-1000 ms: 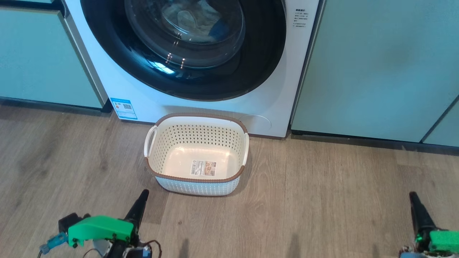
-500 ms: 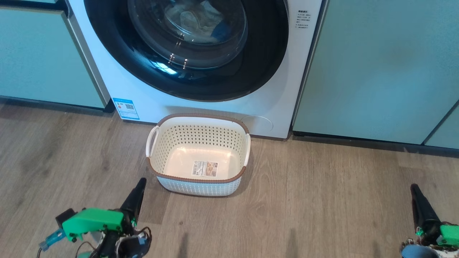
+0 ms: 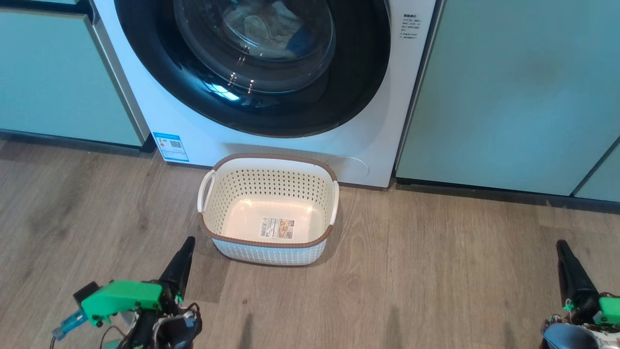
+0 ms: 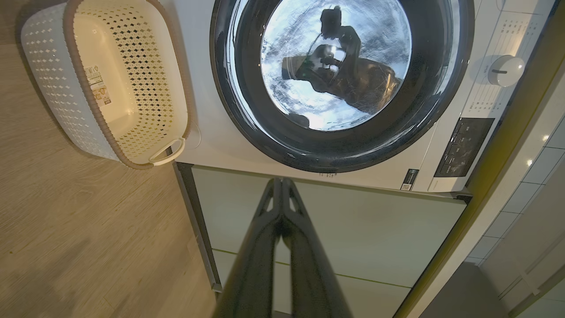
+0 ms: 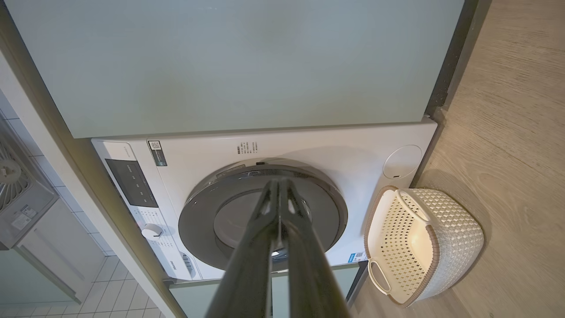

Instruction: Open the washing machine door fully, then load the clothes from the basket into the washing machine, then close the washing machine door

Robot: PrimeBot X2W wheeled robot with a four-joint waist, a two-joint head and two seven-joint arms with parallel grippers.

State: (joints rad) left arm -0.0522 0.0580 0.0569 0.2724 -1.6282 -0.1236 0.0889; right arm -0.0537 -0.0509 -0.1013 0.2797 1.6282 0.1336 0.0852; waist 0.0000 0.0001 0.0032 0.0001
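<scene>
Head view: the large round washing machine door (image 3: 252, 68), a glossy black rim around a bulging clear glass bowl, is seen shut on the big white front-loading washing machine (image 3: 203, 140). Soft pale, blue-trimmed clothes (image 3: 264, 26) are glimpsed behind the glass. The cream perforated plastic basket (image 3: 266, 252), brown-rimmed, is set on the wood-grain floor (image 3: 436, 266) just before the machine. The left gripper (image 3: 188, 242) and right gripper (image 3: 562, 245), 2 long dark fingers each, are pressed together, nothing held, apart from the basket.

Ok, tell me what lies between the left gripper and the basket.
Just bare wooden floor. In the head view the shut left gripper sits beside the basket, near its front left corner and apart from it, with nothing in the gap.
</scene>
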